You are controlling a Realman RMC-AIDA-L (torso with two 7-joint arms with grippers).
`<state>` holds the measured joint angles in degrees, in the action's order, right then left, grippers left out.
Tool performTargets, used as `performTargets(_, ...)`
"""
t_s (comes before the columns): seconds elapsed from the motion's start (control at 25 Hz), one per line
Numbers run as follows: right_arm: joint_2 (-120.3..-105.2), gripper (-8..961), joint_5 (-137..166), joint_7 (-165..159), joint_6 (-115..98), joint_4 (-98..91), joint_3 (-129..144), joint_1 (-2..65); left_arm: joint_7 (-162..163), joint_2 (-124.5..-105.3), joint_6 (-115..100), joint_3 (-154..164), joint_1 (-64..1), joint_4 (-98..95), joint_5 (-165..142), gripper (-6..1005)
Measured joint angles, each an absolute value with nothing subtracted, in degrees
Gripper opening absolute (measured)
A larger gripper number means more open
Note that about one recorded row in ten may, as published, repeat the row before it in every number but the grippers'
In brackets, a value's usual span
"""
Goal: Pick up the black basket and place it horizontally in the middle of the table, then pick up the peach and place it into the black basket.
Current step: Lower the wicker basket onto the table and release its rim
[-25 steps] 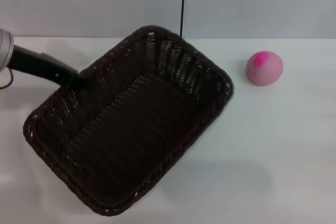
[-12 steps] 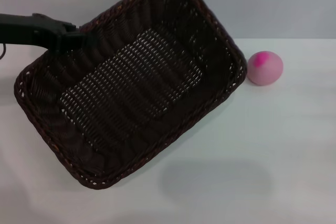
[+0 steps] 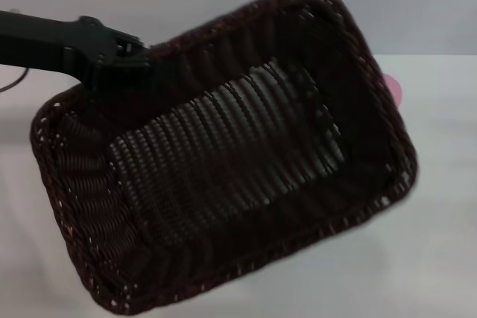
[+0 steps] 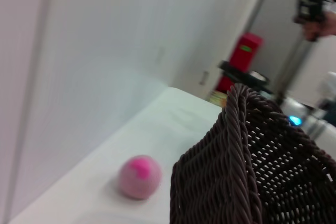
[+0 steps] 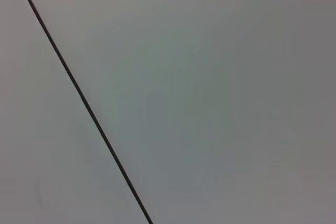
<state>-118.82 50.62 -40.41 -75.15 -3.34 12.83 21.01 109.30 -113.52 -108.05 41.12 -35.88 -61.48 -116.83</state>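
Left gripper [image 3: 123, 57], clamped on the black basket [image 3: 223, 169] rim, has hoisted it higher and rightward — it now nearly hides the peach [image 4: 139, 177], heading mid-table.

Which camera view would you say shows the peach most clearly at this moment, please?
The left wrist view: the whole peach sits in plain sight on the table, beside the black basket held by the left gripper. The head view shows only a pink sliver behind the basket's rim. The right wrist view shows none of it.
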Motion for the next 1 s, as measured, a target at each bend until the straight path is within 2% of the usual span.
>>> performTargets(0.16, -118.82, 556, 50.6, -40.4, -75.1, -3.3, 12.8, 20.9, 107.7, -113.69, -108.6, 43.0, -38.0, -60.3, -117.6, 207)
performTargets(0.52, -118.84, 553, 50.6, -40.4, -74.7, -3.1, 12.7, 20.5, 100.3, -115.33, -103.4, 47.1, -41.4, -59.9, -120.6, 216)
performTargets(0.84, -118.92, 551, 50.6, -40.4, -74.6, -3.0, 12.5, 20.1, 97.4, -115.96, -99.6, 53.0, -41.8, -59.8, -121.1, 225)
performTargets(1.0, -118.99, 550, 50.6, -40.4, -74.5, -2.8, 12.5, 20.1, 95.4, -117.16, -98.1, 54.8, -42.7, -59.7, -123.5, 229)
